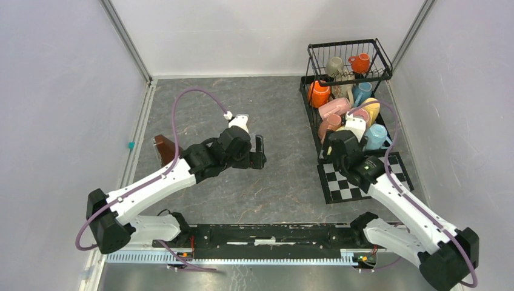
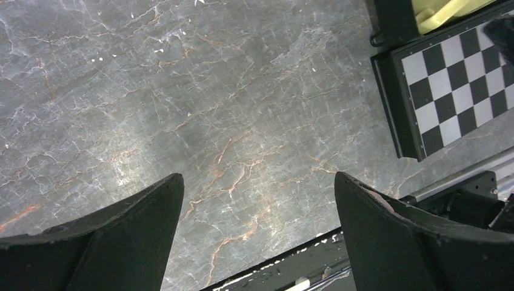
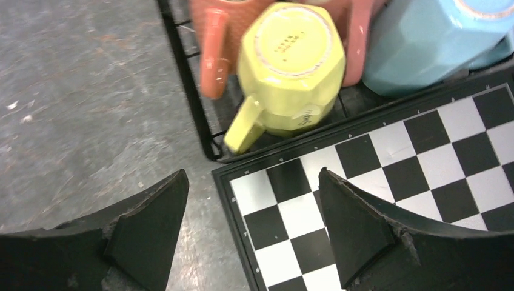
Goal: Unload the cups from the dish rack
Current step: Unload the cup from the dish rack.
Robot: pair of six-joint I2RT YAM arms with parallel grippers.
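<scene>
The black wire dish rack [image 1: 315,112] stands at the far right with several cups in it. Its upper basket holds an orange cup [image 1: 362,62] and a grey-olive cup [image 1: 334,65]. Below lie an orange [image 1: 319,94], pink [image 1: 334,108], yellow [image 1: 371,109] and light blue cup [image 1: 377,137]. My right gripper [image 1: 332,148] is open at the rack's near end. In the right wrist view it [image 3: 253,173] is empty, just short of a yellow cup [image 3: 291,60] lying base toward me between a pink cup [image 3: 212,48] and a blue one [image 3: 424,42]. My left gripper [image 1: 259,151] [image 2: 257,177] hangs open and empty over mid-table.
A black-and-white checkered mat [image 1: 339,188] [image 3: 394,163] [image 2: 460,79] lies just in front of the rack, under my right arm. A brown wedge [image 1: 163,148] sits at the left by the left arm. Grey walls close in both sides and the back.
</scene>
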